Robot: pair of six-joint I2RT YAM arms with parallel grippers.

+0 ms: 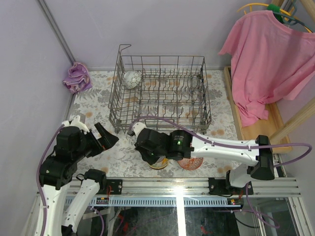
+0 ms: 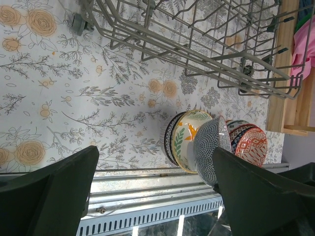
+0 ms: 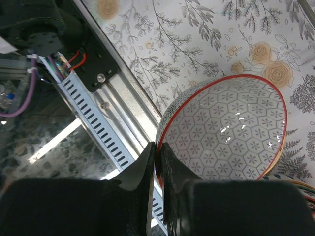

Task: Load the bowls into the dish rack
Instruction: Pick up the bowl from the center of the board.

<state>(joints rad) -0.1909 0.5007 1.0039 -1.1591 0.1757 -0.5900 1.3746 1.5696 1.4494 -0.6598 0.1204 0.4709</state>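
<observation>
Right fingers point(image 3: 150, 162) pinch the rim of a hexagon bowl point(image 3: 226, 132) tilted over the stack point(image 2: 184, 140) beneath them, left fingers point(image 1: 106, 136) spread wide and empty nearby, while only 1 speckled bowl point(image 1: 131, 78) stands in the rack point(image 1: 162, 58) beyond, so most loading remains.

White links with black joint housings on both – left arm point(image 1: 66, 147), right arm point(image 1: 221, 145); purple cables point(image 1: 162, 119) trail along them; left gripper point(image 2: 155, 157) has matte black fingers point(image 2: 44, 196)
</observation>
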